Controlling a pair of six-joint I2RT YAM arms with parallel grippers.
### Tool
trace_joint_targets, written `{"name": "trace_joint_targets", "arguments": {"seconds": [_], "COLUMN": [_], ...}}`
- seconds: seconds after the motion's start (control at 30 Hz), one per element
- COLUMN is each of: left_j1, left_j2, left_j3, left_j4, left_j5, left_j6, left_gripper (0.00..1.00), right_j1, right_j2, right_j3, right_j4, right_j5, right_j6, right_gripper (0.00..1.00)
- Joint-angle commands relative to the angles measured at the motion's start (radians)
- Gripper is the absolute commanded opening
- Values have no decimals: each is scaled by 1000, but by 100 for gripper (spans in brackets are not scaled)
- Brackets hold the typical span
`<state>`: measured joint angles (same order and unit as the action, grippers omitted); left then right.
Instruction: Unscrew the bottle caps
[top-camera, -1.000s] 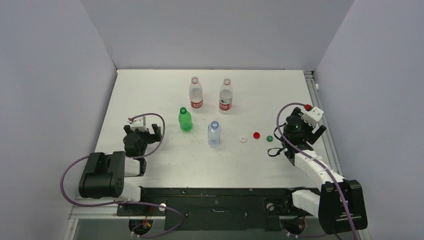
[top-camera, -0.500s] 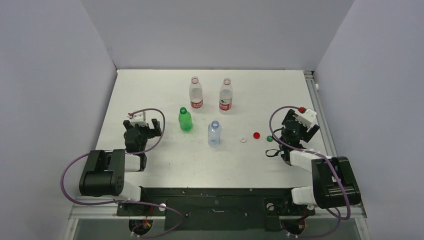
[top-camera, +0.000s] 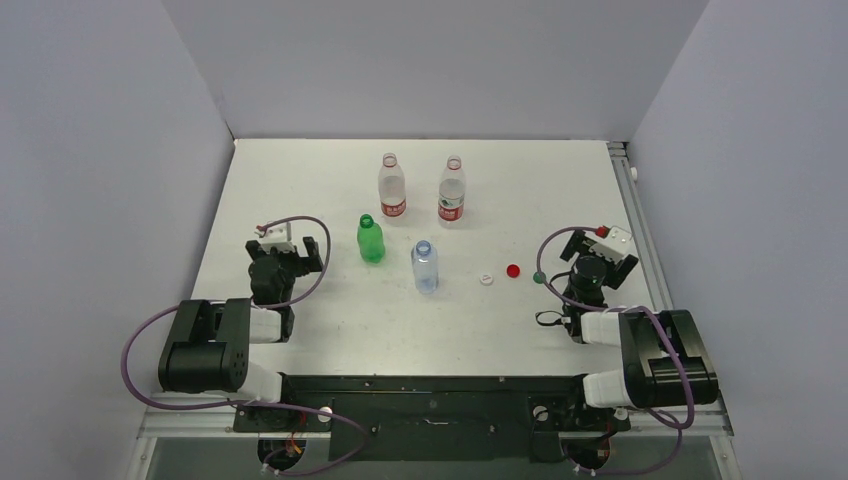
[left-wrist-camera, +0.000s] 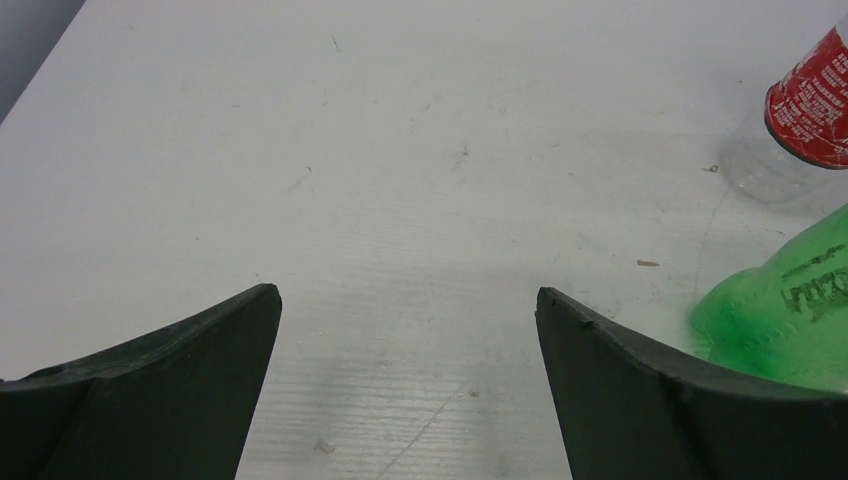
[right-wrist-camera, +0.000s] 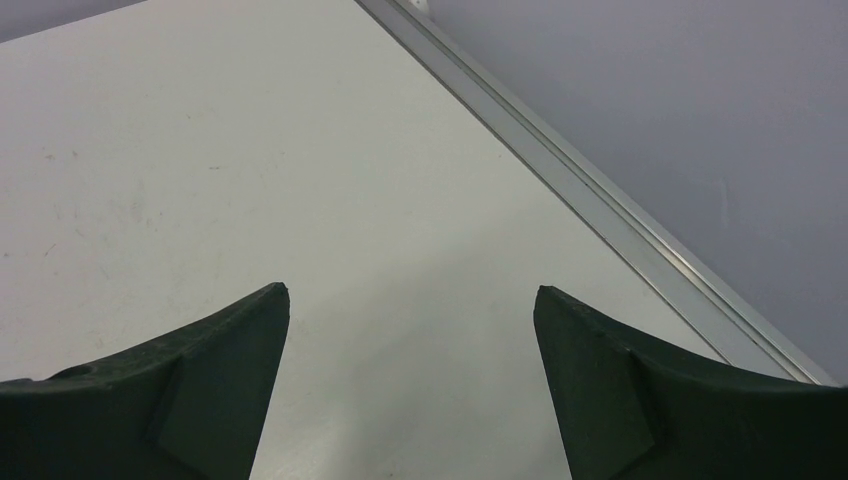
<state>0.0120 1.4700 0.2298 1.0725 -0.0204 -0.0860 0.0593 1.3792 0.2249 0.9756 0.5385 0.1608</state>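
Observation:
Four open-necked bottles stand mid-table: two clear ones with red labels (top-camera: 392, 186) (top-camera: 452, 189), a green bottle (top-camera: 371, 239) and a pale-blue bottle (top-camera: 426, 266). Three loose caps lie right of them: whitish (top-camera: 486, 279), red (top-camera: 513, 270), green (top-camera: 539, 277). My left gripper (top-camera: 285, 252) sits low, left of the green bottle, open and empty. In the left wrist view the left gripper (left-wrist-camera: 408, 300) frames bare table, with the green bottle (left-wrist-camera: 790, 310) and a red-label bottle (left-wrist-camera: 810, 100) at the right edge. My right gripper (top-camera: 598, 256) (right-wrist-camera: 410, 295) is open and empty, right of the green cap.
A metal rail (right-wrist-camera: 600, 210) runs along the table's right edge (top-camera: 632, 200), close to the right gripper. Grey walls enclose the table on three sides. Both arms are folded back near their bases at the near edge.
The right arm has lowered its gripper and turned it slightly. The left arm barely moved. The pale-blue bottle has shifted slightly left; the other bottles and the caps stay put.

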Motion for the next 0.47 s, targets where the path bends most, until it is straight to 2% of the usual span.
{"name": "trace_joint_targets", "arguments": {"seconds": [0.0,0.43], "left_j1": [-3,-4], "left_j2": [-2,2], "left_j3": [27,33], "left_j4": [24,14], "left_j5": [-10,-23], "left_j6": [9,14], "left_gripper": [97,97], "right_j1": [-3,-1], "right_j2": [-18,-15], "right_j3": [18,16], "right_j4": [73,82], "right_j5": [-61,-59], "right_j6": [7,2], "right_gripper": [87,87]}}
